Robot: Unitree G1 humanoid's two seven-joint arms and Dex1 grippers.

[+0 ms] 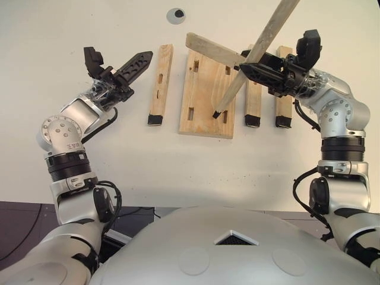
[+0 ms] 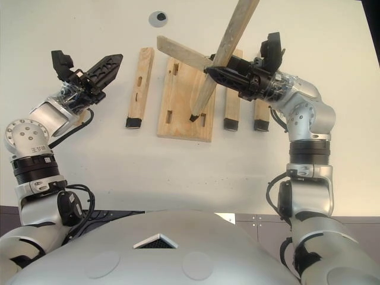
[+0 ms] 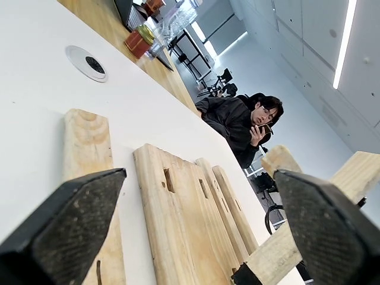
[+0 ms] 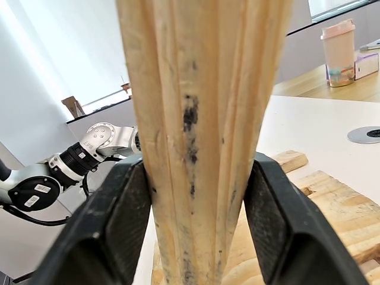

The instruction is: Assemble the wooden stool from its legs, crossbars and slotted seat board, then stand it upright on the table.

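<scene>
The slotted seat board (image 1: 202, 113) lies flat at the table's middle. My right gripper (image 1: 254, 67) is shut on a wooden leg (image 1: 270, 29) that stands tilted, its black-capped lower end (image 1: 218, 112) resting on the board by a slot. In the right wrist view the black fingers (image 4: 119, 225) clamp the leg (image 4: 199, 119) from both sides. A crossbar (image 1: 211, 48) sticks out from the held leg in the air above the board's far edge. One leg (image 1: 160, 83) lies left of the board, two more (image 1: 253, 104) (image 1: 284, 107) lie right of it. My left gripper (image 1: 142, 59) hovers open, left of the left leg, holding nothing.
A round cable grommet (image 1: 175, 15) is set into the white table (image 1: 178, 166) beyond the parts. The near half of the table has free room. In the left wrist view a wooden bench with cups (image 3: 142, 41) stands behind the table.
</scene>
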